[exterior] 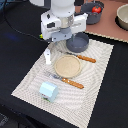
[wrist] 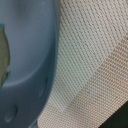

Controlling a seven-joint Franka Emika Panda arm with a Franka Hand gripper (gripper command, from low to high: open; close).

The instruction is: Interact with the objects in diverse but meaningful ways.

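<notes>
My gripper (exterior: 69, 38) hangs low over the grey bowl (exterior: 78, 43) at the far end of the woven placemat (exterior: 30, 80); the hand's body hides its fingers, and none show in the wrist view. That view's left part is filled by the bowl (wrist: 30, 55), with a pale yellow shape (wrist: 2, 52) inside it that may be the banana. A tan plate (exterior: 67, 65) lies mid-mat between an orange-handled knife (exterior: 83, 58) and an orange-handled fork (exterior: 68, 81). The white shaker bottle (exterior: 48, 56) stands towards the exterior view's left of the plate. The pale blue carton (exterior: 48, 91) sits at the mat's near end. A red tomato (exterior: 95, 8) rests in a dark pan.
The dark pan (exterior: 93, 17) sits on a brown board (exterior: 107, 27) behind the mat, with a beige bowl (exterior: 123, 17) at the exterior view's far right. Black tabletop (exterior: 112, 95) surrounds the mat. A black cable (exterior: 15, 25) runs at the back left.
</notes>
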